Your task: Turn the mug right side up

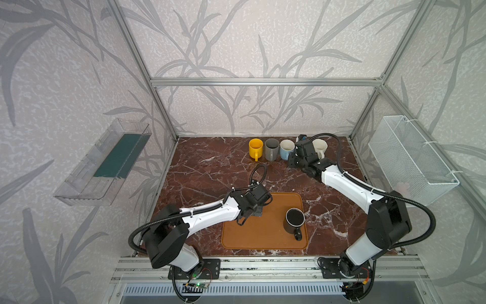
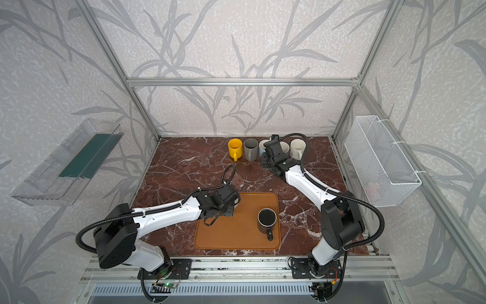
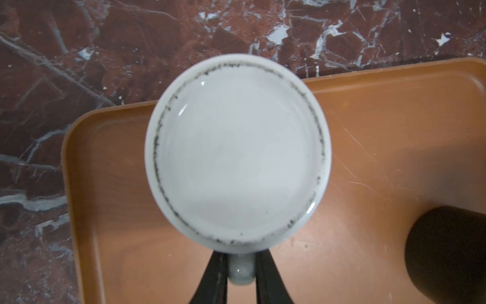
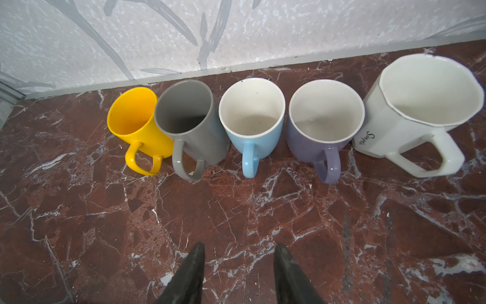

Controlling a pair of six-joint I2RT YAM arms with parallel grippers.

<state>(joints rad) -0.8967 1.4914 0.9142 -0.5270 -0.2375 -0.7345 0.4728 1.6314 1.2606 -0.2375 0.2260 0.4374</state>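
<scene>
We see a white-shelled left arm (image 1: 214,215) and right arm (image 1: 342,181), with black joint housings (image 1: 386,218), ribbed black cable hoses (image 1: 432,223) and black base plates (image 1: 213,267) on the silver rail (image 1: 263,265).

Left gripper (image 3: 240,263) clamped; right gripper (image 4: 239,250) jaws apart

**Robotics laboratory test cell.** An open frame of silver aluminium extrusion (image 1: 265,82) encloses a benchtop of red-brown marble-patterned board (image 1: 210,168). Panels of pale wallpaper printed with grey leaves (image 1: 236,39) line its back and sides. A jointed white-and-black left arm (image 1: 210,213) and a matching right arm (image 1: 344,181) are bolted to a slotted aluminium rail (image 1: 263,265) at the front edge. A bare circuit board (image 1: 196,285) with loose wiring sits below the rail. A clear plastic bin (image 1: 79,184) and a white wire-mesh basket (image 1: 410,158) hang on the side walls. The household props are a row of five coloured ceramic mugs (image 4: 252,113) and an orange-brown plastic tray (image 1: 263,237).
</scene>
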